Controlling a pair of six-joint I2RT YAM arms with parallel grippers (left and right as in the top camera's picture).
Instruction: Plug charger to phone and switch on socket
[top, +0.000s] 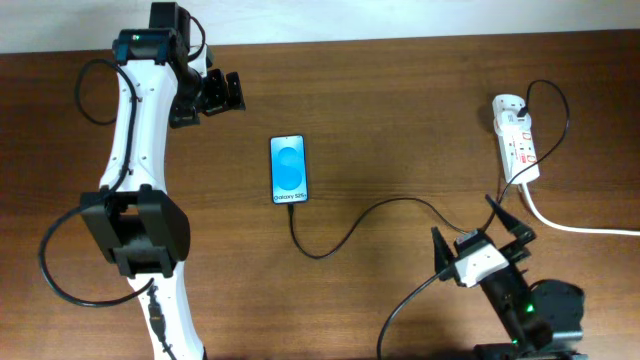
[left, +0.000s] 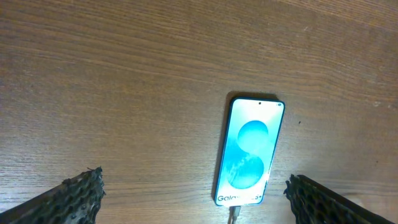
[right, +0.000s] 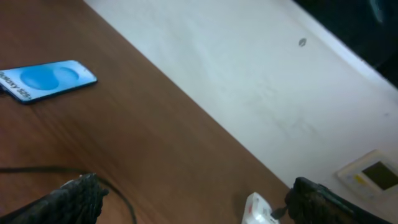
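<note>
The phone (top: 289, 169) lies flat mid-table, blue screen up, "Galaxy" text at its near end. The thin black charger cable (top: 345, 238) is plugged into its foot and curves right to the black plug (top: 525, 104) in the white socket strip (top: 515, 135) at the far right. My left gripper (top: 212, 94) is open and empty, up and left of the phone; its wrist view shows the phone (left: 250, 152) and plug tip (left: 234, 213) between the fingers. My right gripper (top: 481, 233) is open and empty, near the cable, below the socket (right: 258, 210).
A thick white cord (top: 575, 225) runs from the socket off the right edge. A pale wall (right: 261, 81) lies beyond the table's far edge. Black arm cables loop at the left (top: 60, 270) and near the right base (top: 400, 310).
</note>
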